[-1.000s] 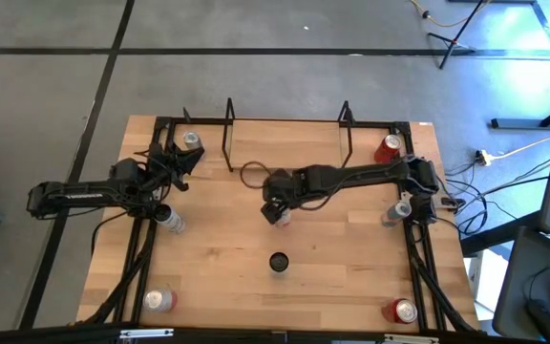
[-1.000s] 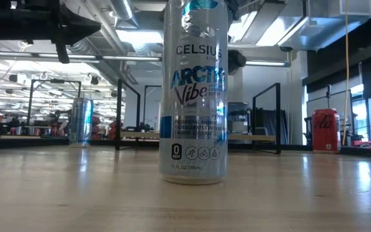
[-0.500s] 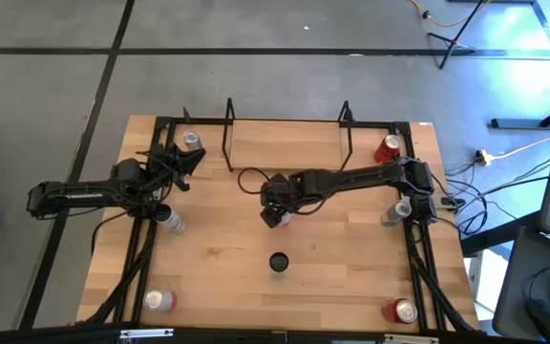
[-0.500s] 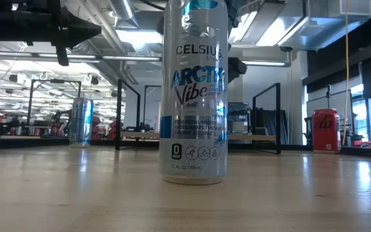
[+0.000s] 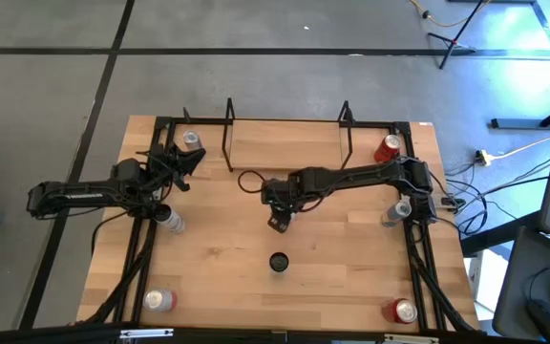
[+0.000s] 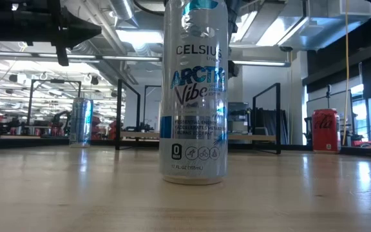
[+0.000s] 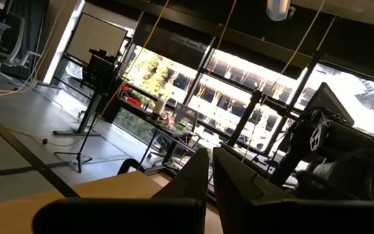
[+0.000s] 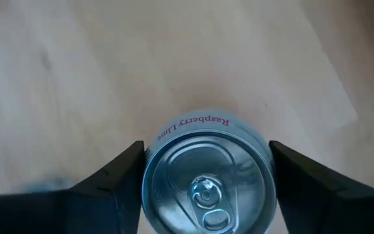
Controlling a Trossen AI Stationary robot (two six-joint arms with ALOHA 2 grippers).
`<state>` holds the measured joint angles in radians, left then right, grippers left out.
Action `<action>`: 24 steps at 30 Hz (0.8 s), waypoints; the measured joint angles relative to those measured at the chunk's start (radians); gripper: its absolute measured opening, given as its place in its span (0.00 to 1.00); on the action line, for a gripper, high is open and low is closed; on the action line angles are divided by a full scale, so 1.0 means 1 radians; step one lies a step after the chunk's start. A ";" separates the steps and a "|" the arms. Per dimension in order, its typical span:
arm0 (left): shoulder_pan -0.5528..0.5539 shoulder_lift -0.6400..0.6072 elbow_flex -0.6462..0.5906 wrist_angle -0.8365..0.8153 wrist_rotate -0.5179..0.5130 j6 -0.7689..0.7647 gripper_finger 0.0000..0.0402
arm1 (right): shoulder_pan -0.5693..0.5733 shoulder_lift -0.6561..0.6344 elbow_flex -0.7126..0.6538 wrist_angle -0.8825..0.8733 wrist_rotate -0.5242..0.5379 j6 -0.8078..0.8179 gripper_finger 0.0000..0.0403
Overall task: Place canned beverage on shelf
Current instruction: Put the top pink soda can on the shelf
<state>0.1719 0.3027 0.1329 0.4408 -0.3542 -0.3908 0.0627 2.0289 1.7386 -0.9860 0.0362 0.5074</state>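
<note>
My right gripper (image 5: pixel 277 220) is over the middle of the table, shut on a silver can (image 8: pixel 208 177) with "Raspberry Lime" on it; the can's top faces the wrist camera. The shelf (image 5: pixel 286 143), a light wood plank between two black wire end frames, stands at the table's far edge, beyond this gripper; it also shows in the low view (image 6: pixel 266 116). A tall Celsius can (image 5: pixel 279 262) stands upright on the table, nearer than the gripper, and fills the low view (image 6: pixel 193 96). My left gripper (image 5: pixel 184 158) is shut and empty at the far left. My right gripper pinches the can between its two fingers, one on each side of the can's wall just below the top rim (image 8: pixel 149 170). The fingers (image 8: pixel 109 175) come from above, pointing down. The can is upright; I cannot tell whether its bottom is clear of the table.
Other cans stand around the table: silver at far left (image 5: pixel 191 140) and left (image 5: pixel 172 220), red at far right (image 5: pixel 388 148), silver at right (image 5: pixel 396 210), and one at each near corner (image 5: pixel 158 300), (image 5: pixel 401 311). Black rails (image 5: pixel 256 121) frame the tabletop.
My right gripper has gone a little toward the table's near edge and closed on the can.
</note>
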 joint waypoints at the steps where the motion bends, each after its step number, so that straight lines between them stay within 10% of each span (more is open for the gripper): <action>1: 0.000 0.000 0.000 0.000 0.000 0.000 0.04 | -0.004 0.000 0.000 -0.002 -0.016 -0.058 0.62; 12: 0.000 0.000 0.000 -0.001 0.000 0.000 0.04 | -0.003 -0.001 -0.001 -0.022 -0.220 -0.693 0.62; 24: 0.000 0.000 0.000 -0.001 0.000 0.000 0.04 | 0.005 0.000 -0.002 -0.009 -0.180 -0.740 0.70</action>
<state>0.1719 0.3027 0.1329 0.4400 -0.3541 -0.3904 0.0681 2.0285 1.7370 -0.9951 -0.1441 -0.2331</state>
